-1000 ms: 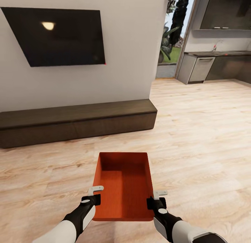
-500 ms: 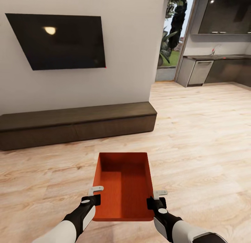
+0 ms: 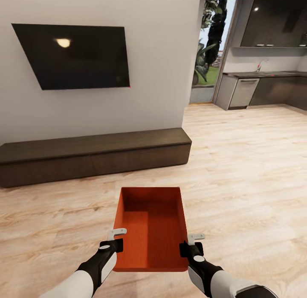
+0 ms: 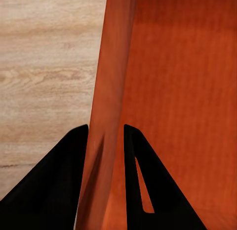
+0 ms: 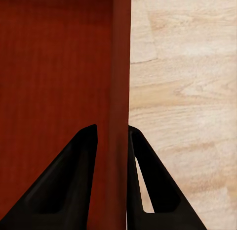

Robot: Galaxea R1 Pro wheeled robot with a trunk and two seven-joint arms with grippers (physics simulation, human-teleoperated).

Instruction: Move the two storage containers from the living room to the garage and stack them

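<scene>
One orange-red, open-topped rectangular plastic storage container (image 3: 151,229) was carried off the light wood plank floor (image 3: 238,178), held level in front of the robot and on the near side of the long, dark, low wooden cabinet (image 3: 94,155) that ran along the white wall. The left gripper (image 3: 116,239) was pinched on the container's left side wall; in the left wrist view its two dark fingers (image 4: 59,185) sat either side of the thin orange wall (image 4: 111,116), one outside and one inside. The right gripper (image 3: 192,243) was clamped likewise on the right side wall, with dark fingers (image 5: 74,185) flanking that wall (image 5: 121,91) in the right wrist view. Above the cabinet hung a black flat wall screen (image 3: 76,54); beyond the cabinet's right end an opening led to a kitchen area with grey counter units (image 3: 243,91) and a glazed doorway onto greenery (image 3: 209,46). Progress, as judged: the setting matched the living room, so the first container was picked up but not delivered. No concrete floor or red car appeared. Remaining: carry this container to the garage, set it down there, return for the other container, and stack it on the first. The carry looked secure, with both walls gripped.
</scene>
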